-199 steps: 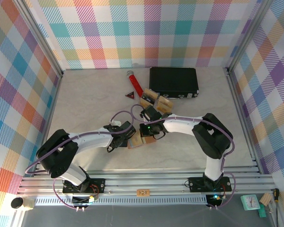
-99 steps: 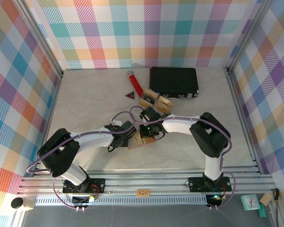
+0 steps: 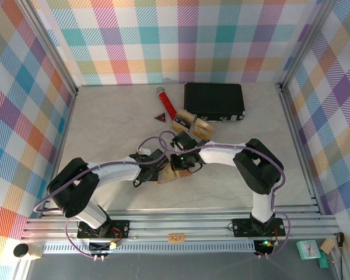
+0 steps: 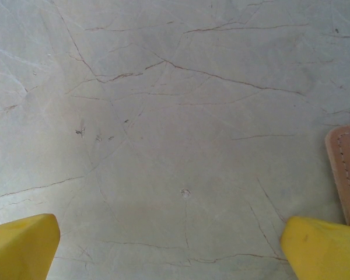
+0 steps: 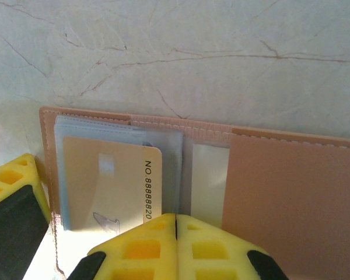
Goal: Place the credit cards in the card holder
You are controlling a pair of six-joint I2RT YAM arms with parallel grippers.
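Pale stone-patterned tabletop (image 3: 105, 134) fills the floor of a booth walled in bright pastel plaid. At the bottom of the overhead view the two arm bases are bolted to a metal rail, and both arms reach inward to meet near the middle of the table.

The left gripper (image 3: 155, 171) sits low over the surface with its jaws spread wide and nothing between them. In its wrist view, the left gripper (image 4: 172, 248) shows one yellow fingertip (image 4: 20, 245) in the lower left corner and the other in the lower right, with bare tabletop between them. A stitched brown edge of the card holder (image 4: 347, 175) lies at the right border, just above the right-hand fingertip.

Just right of it, the right gripper (image 3: 184, 165) hangs over the card holder (image 3: 172, 177). In the right wrist view the right gripper (image 5: 175, 248) has its yellow fingers pressed together at the bottom centre, and no object is visible between them. The card holder (image 5: 291, 192) lies open and flat beyond them. A gold credit card (image 5: 108, 178) with printed digits is tucked in a clear sleeve on the holder's left half. Whether the fingertips touch the card cannot be told.

Farther up the table lie some tan pieces (image 3: 192, 124), too small to identify, then a red triangle (image 3: 160, 118) and a red stick (image 3: 165, 102). A black case (image 3: 214, 101) lies near the back wall.
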